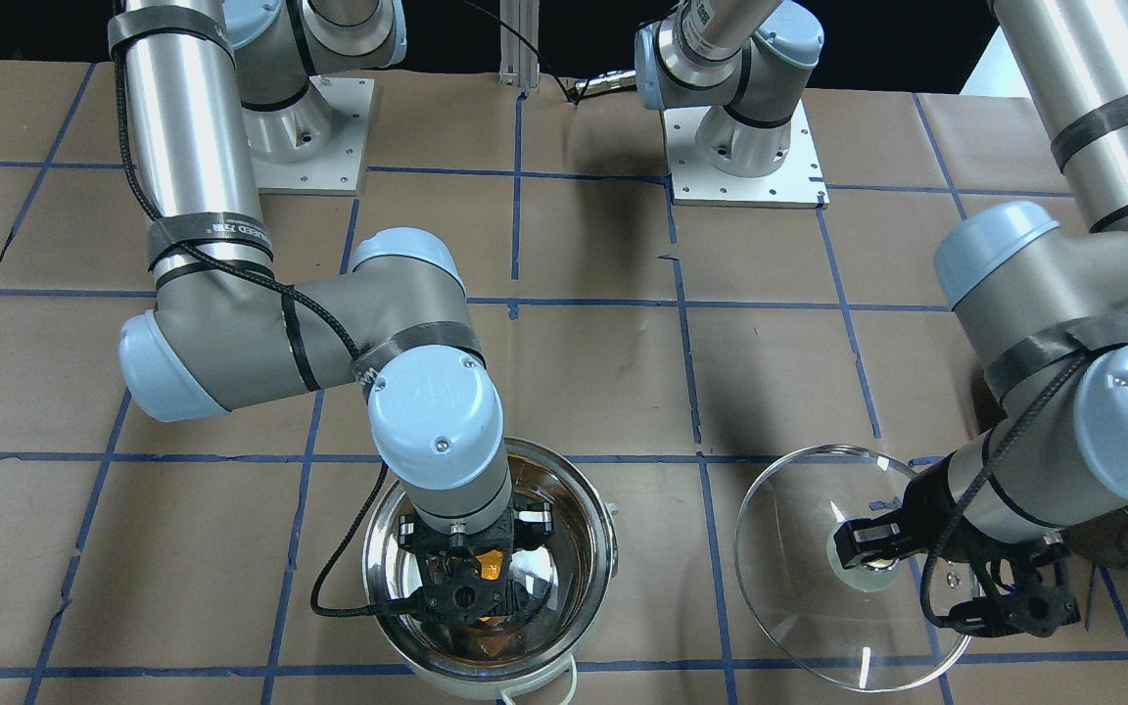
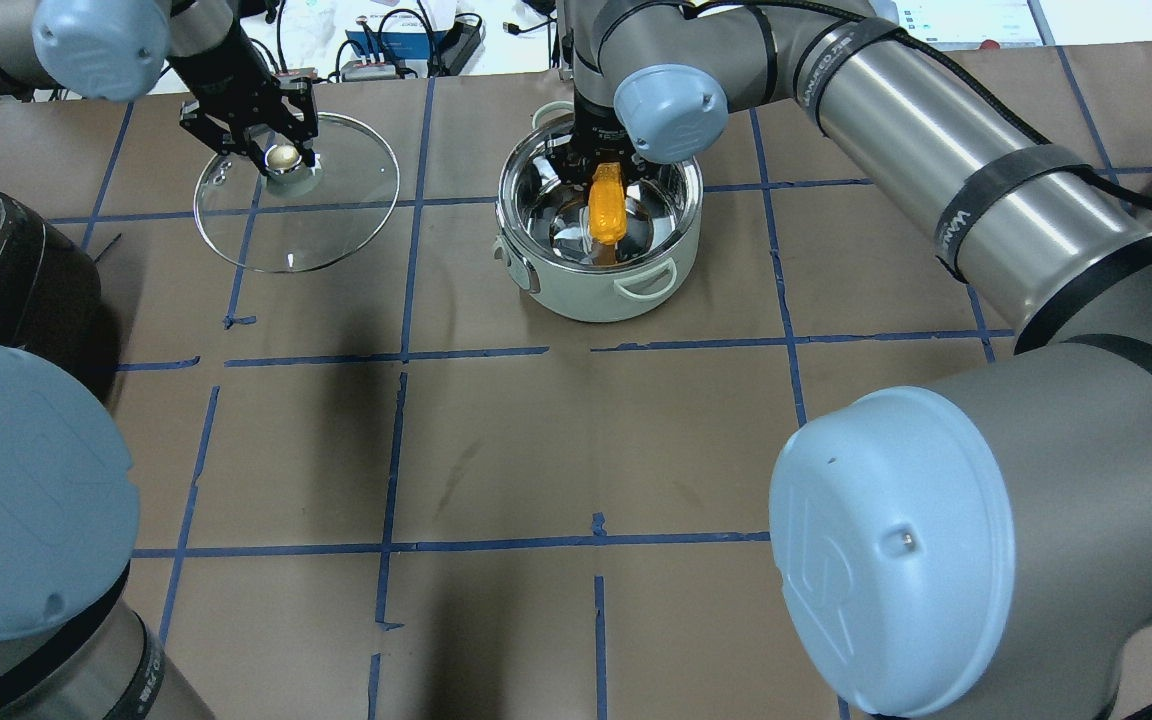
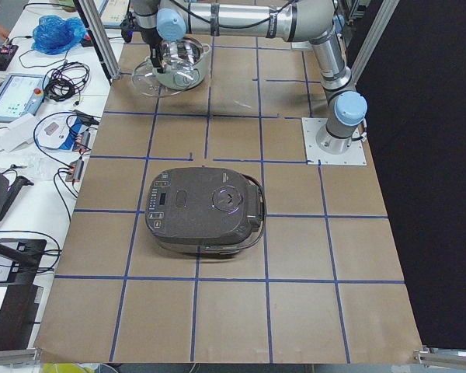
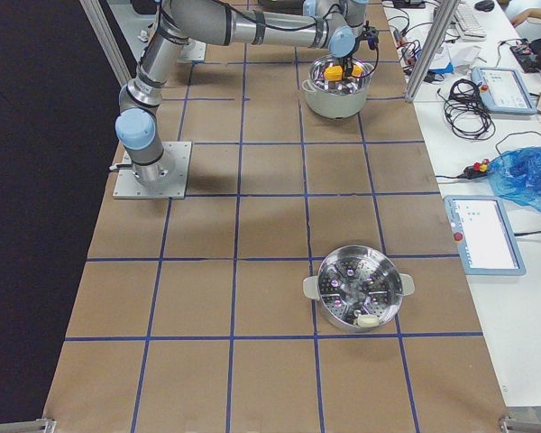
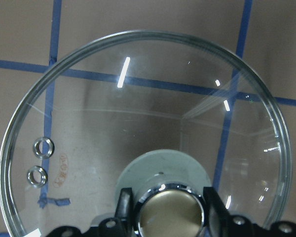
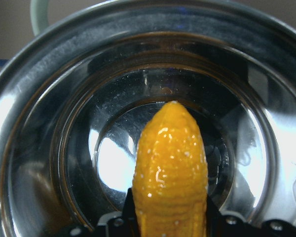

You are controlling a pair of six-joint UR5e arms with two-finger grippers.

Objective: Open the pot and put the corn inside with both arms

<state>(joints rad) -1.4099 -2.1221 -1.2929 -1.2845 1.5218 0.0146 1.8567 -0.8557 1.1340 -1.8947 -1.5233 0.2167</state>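
The steel pot (image 2: 596, 290) stands open at the table's far middle, with pale loop handles. My right gripper (image 2: 604, 165) is shut on the yellow-orange corn (image 2: 604, 205) and holds it level inside the pot's rim. The right wrist view shows the corn (image 6: 170, 168) above the shiny pot bottom (image 6: 49, 123). My left gripper (image 2: 281, 158) is shut on the knob of the clear glass lid (image 2: 296, 215), to the pot's left. The lid is roughly level and well above the table. In the left wrist view both fingers (image 5: 124, 207) clamp the knob (image 5: 167, 212).
A dark grey rice cooker (image 3: 206, 210) sits on my left side of the table (image 2: 6, 270). A steel steamer pot (image 4: 359, 290) stands on my right side. Blue tape lines grid the brown table.
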